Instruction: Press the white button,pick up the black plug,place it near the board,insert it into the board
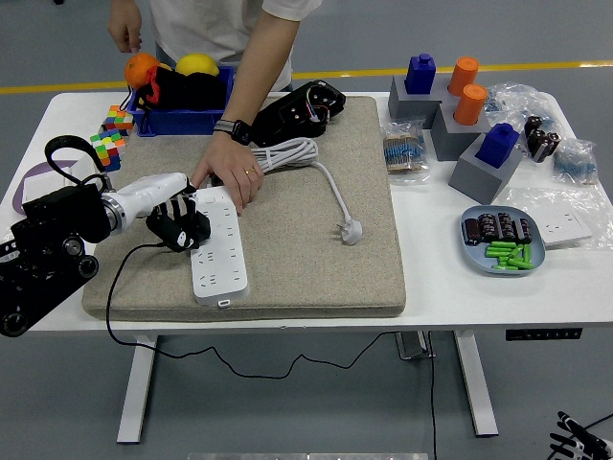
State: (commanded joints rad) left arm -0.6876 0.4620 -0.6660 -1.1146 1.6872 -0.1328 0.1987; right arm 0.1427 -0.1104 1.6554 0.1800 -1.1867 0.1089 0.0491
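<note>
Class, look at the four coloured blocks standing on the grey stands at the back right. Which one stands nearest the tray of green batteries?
The blue block on the front grey stand, just behind the tray; the other blue and both orange blocks stand farther back.
</note>
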